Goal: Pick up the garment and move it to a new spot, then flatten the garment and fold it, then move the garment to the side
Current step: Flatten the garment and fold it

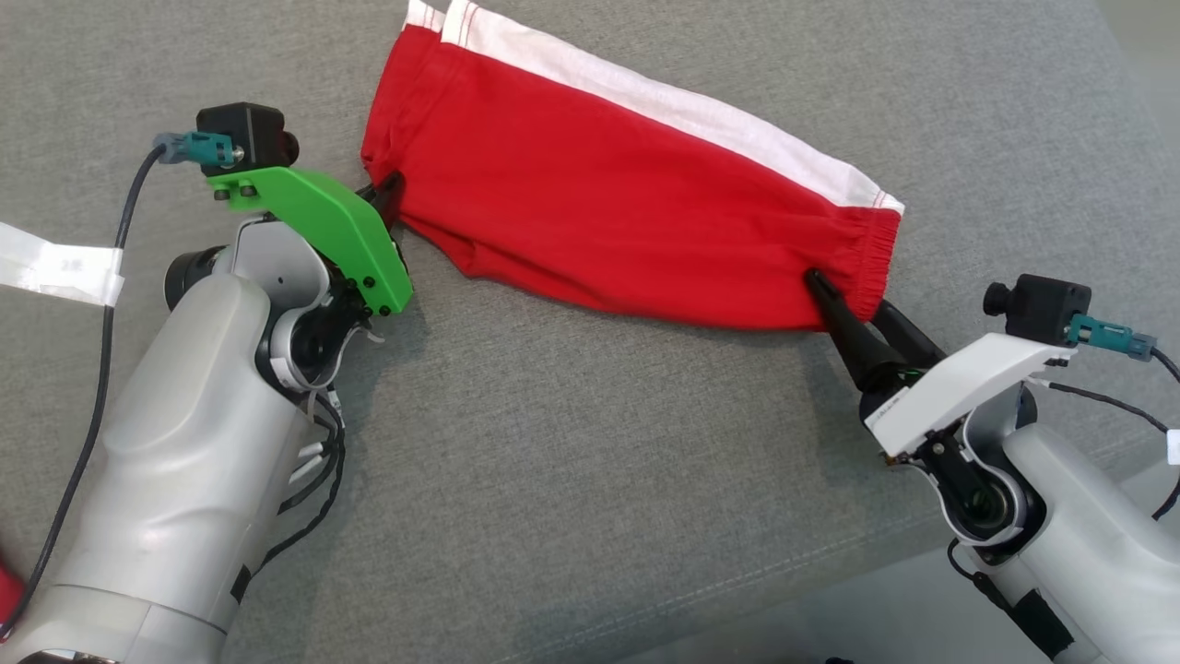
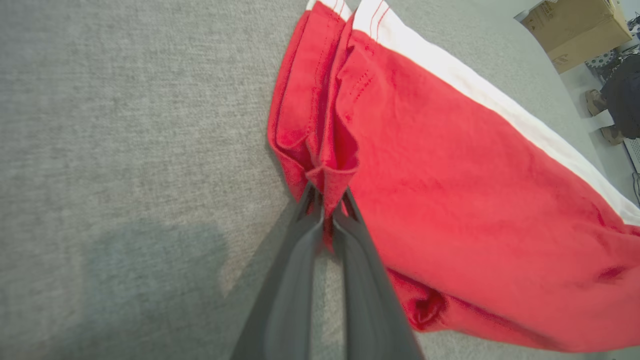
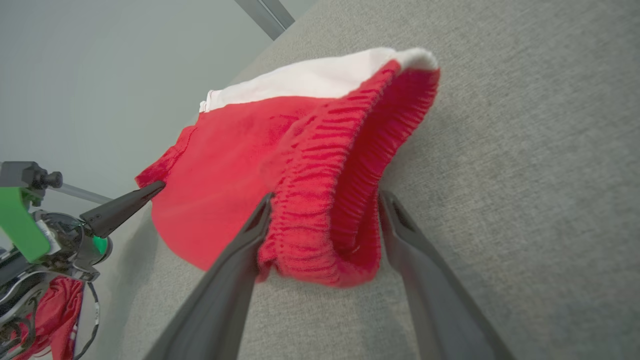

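Note:
The garment (image 1: 599,203), red shorts with a white side stripe, lies folded lengthwise on the grey fabric surface (image 1: 572,443). My left gripper (image 1: 387,189) is shut on a pinch of cloth at the garment's near left corner. In the left wrist view the two fingers (image 2: 300,240) meet on a fold of the red garment (image 2: 450,175). My right gripper (image 1: 843,295) stands open at the garment's right end. Its fingers straddle the gathered elastic waistband (image 3: 325,165), one finger on each side. The right wrist view also has the left gripper (image 3: 152,189) at the garment's far corner.
A strip of white tape (image 1: 55,267) is stuck to the left arm's cable at the far left. The surface's front edge (image 1: 830,572) runs across the lower right. A cardboard box (image 2: 575,25) stands on the floor beyond. Another red cloth (image 3: 45,310) hangs near the left arm.

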### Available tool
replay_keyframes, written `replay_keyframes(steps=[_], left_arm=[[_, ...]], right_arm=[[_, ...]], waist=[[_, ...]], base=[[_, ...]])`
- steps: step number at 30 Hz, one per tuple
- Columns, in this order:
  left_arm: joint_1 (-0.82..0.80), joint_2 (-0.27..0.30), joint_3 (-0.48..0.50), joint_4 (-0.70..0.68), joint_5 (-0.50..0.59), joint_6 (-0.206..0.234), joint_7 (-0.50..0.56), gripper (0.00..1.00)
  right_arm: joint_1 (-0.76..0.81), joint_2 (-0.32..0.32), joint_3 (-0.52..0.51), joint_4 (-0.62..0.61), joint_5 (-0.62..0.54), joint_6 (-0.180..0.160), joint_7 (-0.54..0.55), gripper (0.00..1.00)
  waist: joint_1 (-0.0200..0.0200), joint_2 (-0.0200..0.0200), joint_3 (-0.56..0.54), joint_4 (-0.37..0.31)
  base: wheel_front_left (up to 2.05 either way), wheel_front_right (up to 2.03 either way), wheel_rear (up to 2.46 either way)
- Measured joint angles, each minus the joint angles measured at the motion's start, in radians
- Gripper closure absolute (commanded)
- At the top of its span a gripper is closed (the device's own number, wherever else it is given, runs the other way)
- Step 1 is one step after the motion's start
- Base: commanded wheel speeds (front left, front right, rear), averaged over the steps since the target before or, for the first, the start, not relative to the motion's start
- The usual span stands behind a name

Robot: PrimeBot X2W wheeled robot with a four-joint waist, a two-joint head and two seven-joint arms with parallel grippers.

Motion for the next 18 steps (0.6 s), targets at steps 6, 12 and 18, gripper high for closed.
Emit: replay_keyframes(steps=[6, 12, 18], left_arm=[[0.02, -0.018, 0.011, -0.003, -0.021, -0.008, -0.045, 1.0], [0.1, -0.04, 0.006, -0.018, -0.027, -0.017, -0.1, 1.0], [0.184, -0.065, 0.016, -0.056, -0.037, -0.017, -0.182, 1.0]], right_arm=[[0.001, -0.031, -0.028, 0.008, 0.012, -0.003, 0.001, 0.0], [0.031, -0.076, -0.037, 0.017, 0.02, -0.003, 0.022, 0.0], [0.06, -0.114, -0.029, 0.006, 0.028, -0.003, 0.059, 0.0]], waist=[[0.0, 0.0, -0.012, 0.043], [0.0, 0.0, -0.035, 0.1], [0.0, 0.0, -0.066, 0.16]], base=[[0.0, 0.0, 0.0], [0.0, 0.0, 0.0], [0.0, 0.0, 0.0]])
